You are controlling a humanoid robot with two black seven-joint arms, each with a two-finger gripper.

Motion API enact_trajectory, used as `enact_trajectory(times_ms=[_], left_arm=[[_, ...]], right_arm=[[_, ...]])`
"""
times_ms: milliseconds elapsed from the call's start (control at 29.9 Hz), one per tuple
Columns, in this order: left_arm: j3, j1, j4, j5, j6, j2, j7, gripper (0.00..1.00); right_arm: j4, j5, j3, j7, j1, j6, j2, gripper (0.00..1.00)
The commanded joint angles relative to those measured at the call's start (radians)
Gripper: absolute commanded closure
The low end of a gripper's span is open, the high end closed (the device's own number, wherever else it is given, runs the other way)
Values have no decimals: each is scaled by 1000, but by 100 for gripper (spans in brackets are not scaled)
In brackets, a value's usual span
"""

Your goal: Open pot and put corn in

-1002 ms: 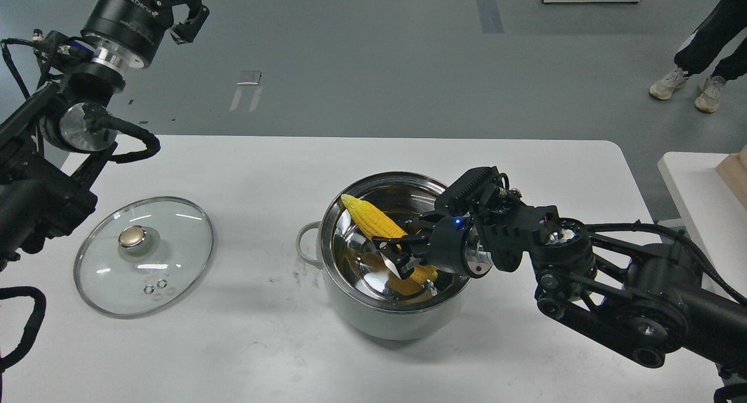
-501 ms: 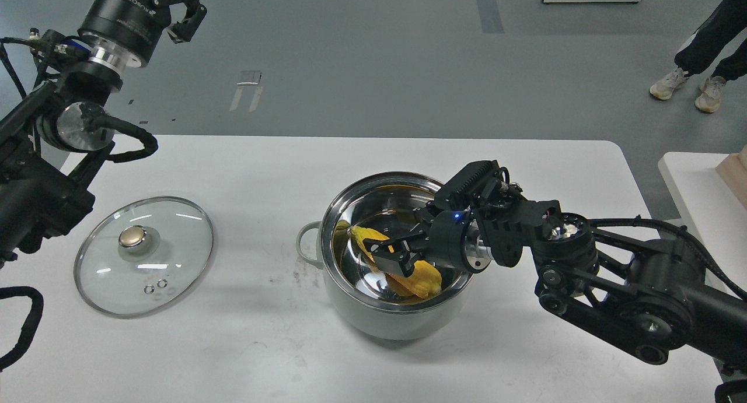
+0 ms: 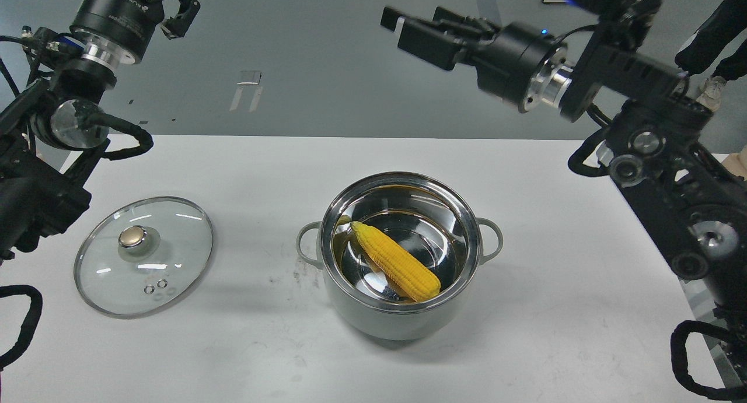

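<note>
The pale grey-green pot (image 3: 385, 315) stands uncovered in the middle of the white table. The yellow corn (image 3: 395, 261) lies slantwise on its shiny steel bottom, tip toward the left wall. My right gripper (image 3: 401, 27) is open and empty, raised high above and behind the pot, pointing left. My left gripper (image 3: 173, 5) is open and empty, high at the top left, far from the pot and partly cut off by the view's edge.
The round glass lid (image 3: 169, 263) with a gold knob (image 3: 132, 237) lies flat on the table (image 3: 583, 309) left of the pot. A person's legs and shoes (image 3: 709, 82) show on the floor at the far right. A second table edge (image 3: 729, 158) is at the right.
My right gripper let go of the corn inside the pot and rose up and back, out of the pot. The corn now lies flat on the pot's bottom. The left arm barely shifted.
</note>
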State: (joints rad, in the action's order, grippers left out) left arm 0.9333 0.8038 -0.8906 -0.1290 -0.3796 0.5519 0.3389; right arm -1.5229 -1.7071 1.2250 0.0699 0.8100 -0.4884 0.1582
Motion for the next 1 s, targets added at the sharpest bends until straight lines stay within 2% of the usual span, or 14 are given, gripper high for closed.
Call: enact_trajectory(times_ms=[0,67,200,368,501,601,668,735,969], left_arm=[[-1,0,1,2,-1,-6,-1,2],[-1,-2,5,3,-2,-7,-6,2],[-1,-2,10,5,-1,-6,-6,2],[-1,-11,25,20,-2,-6,-9,2],[-1,-20,45,28,-4,-10,-9,2],[-1,-22,64,28,-2,-15,-8,2],[-1,-22,81,28,-2,-44,-9,2],[1,-23,82,29,-4,-62,-9,2],[73,-64,84,69,-10,-86,-26,2]], right_arm=[[66,154,102,-2,17,0,-8,1],[101,243,175,-2,9,0,-14,1],[165,357,208,-2,0,0,-16,0],[399,606,249,-2,14,74,-11,0],[567,773,298,-8,23,80,-3,0],[647,830,307,-70,26,77,14,0],[707,901,309,-152,23,76,17,0],[733,969,312,-173,17,76,15,0],[767,1089,326,-173,6,83,0,0]])
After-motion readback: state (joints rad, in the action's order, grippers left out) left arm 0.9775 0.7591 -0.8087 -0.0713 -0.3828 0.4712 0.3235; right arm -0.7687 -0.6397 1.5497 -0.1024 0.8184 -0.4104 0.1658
